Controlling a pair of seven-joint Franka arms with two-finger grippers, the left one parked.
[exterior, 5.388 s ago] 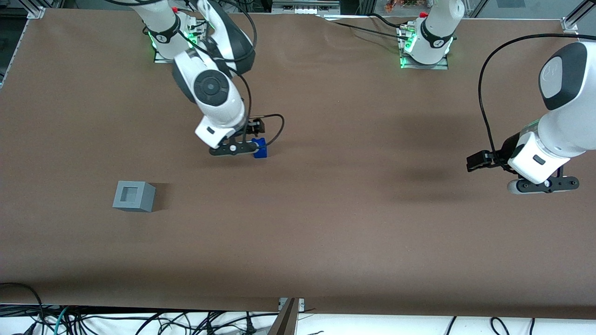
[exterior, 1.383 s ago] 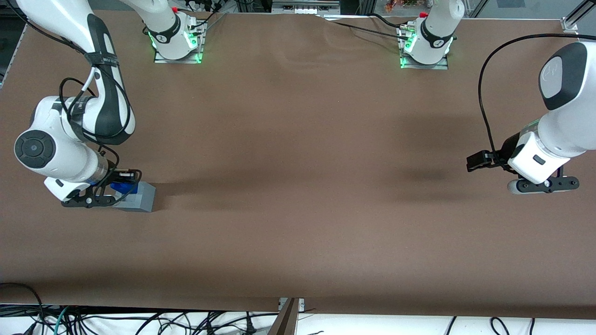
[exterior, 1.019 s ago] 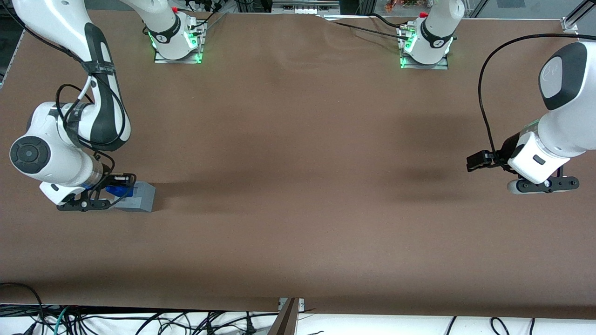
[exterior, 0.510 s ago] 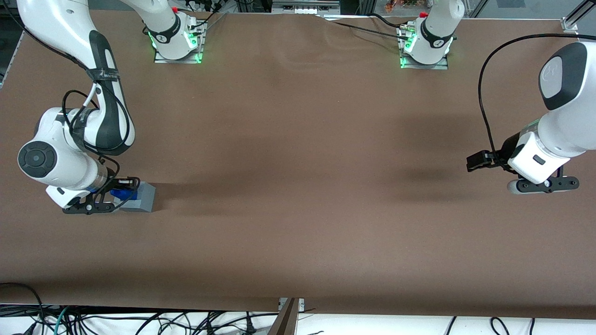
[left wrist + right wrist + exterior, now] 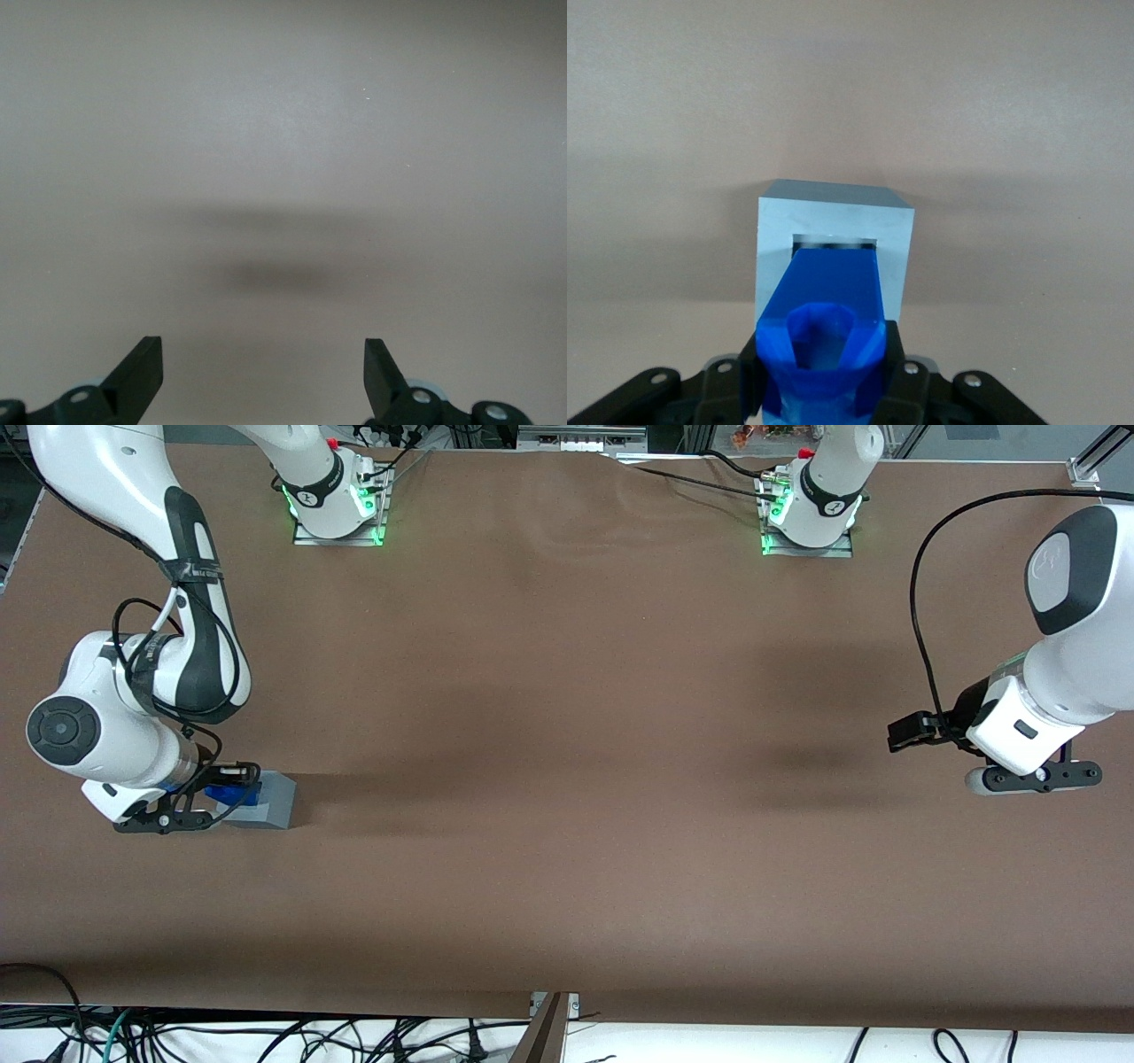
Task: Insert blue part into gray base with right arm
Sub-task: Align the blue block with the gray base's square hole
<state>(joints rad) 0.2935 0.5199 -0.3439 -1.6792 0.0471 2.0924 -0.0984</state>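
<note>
We see the gripper (image 5: pixel 232 793) at the left edge of the front frame, mid-height, directly over the gray base (image 5: pixel 270 802). Its fingers (image 5: pixel 897 376) are clamped on the blue part (image 5: pixel 826 336), which points down at the base's (image 5: pixel 833 252) recess; its lower end hides most of the opening. We can't tell if the tip has entered. In the front view the arm covers most of the blue part (image 5: pixel 234 792).
</note>
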